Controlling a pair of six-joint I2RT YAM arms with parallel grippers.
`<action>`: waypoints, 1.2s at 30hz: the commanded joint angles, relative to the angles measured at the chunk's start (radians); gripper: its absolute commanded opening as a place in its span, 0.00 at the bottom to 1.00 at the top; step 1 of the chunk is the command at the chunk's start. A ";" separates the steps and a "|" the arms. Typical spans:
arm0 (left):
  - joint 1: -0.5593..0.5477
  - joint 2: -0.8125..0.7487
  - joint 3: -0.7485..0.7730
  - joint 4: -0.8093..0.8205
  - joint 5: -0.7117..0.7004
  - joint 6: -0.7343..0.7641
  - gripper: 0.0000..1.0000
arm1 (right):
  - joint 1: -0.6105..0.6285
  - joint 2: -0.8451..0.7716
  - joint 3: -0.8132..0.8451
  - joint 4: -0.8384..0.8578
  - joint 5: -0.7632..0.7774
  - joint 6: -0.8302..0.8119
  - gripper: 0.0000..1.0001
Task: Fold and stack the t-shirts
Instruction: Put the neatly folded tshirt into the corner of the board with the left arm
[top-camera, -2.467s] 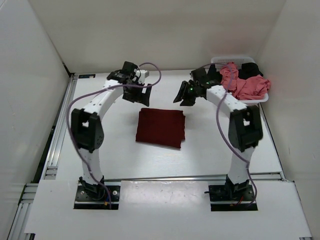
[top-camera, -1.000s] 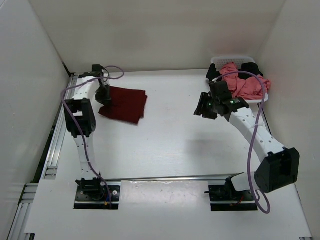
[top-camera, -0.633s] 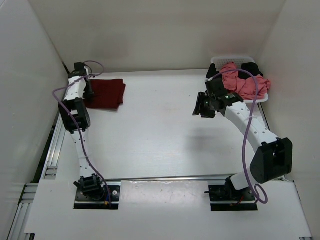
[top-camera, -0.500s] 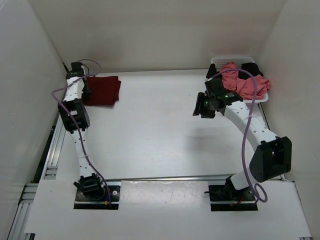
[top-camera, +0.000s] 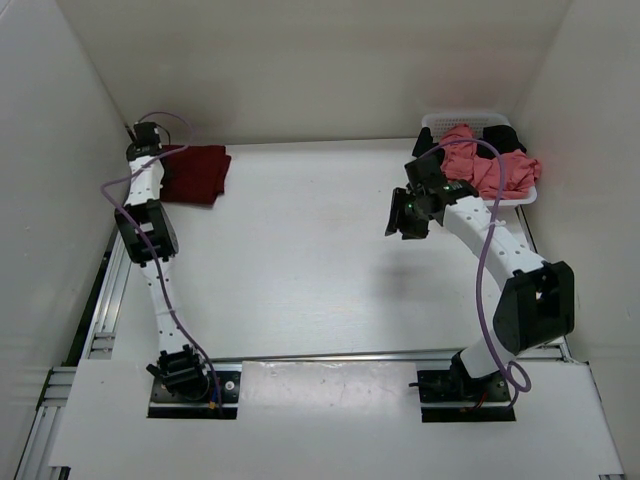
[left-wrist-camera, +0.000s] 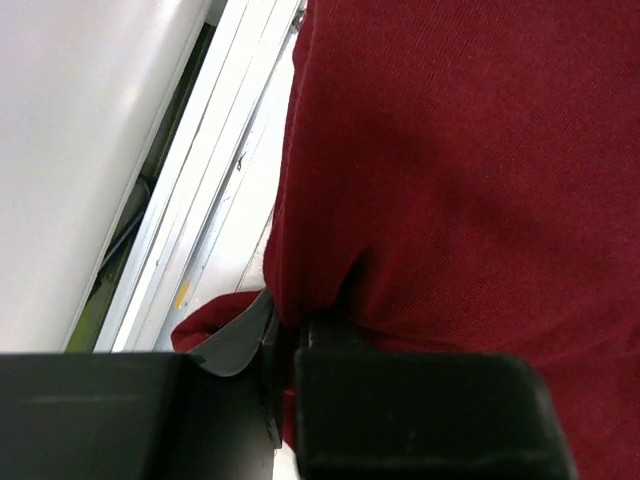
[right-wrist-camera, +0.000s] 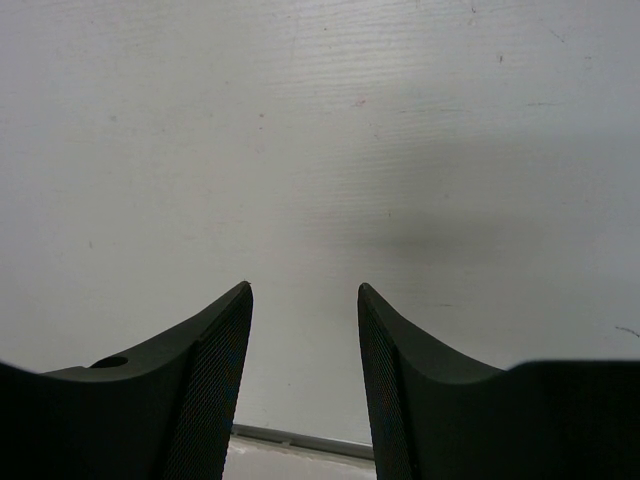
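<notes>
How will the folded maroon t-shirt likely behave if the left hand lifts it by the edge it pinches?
Probably floppy: the maroon t-shirt puckers where the left hand pinches it, so the fold would likely sag open. It looks light, thin cloth lying flat on the table, and should slide rather than roll.

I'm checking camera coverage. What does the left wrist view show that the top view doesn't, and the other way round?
Only the left wrist: the pinch up close, with the left gripper shut on a bunched edge of the maroon shirt. Only the top: the right gripper open over bare table, and the basket holding the pink shirt and black shirt. Both: the maroon shirt beside the rail.
</notes>
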 joint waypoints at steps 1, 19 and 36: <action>0.012 -0.019 0.001 0.053 -0.021 -0.001 0.10 | -0.005 0.001 0.057 -0.014 0.002 -0.019 0.51; -0.086 -0.656 -0.495 0.053 -0.113 -0.001 1.00 | 0.014 -0.220 0.078 -0.075 0.033 0.001 0.55; -0.201 -1.629 -1.079 -0.337 0.108 -0.001 1.00 | 0.032 -0.622 -0.135 -0.269 -0.051 0.104 0.66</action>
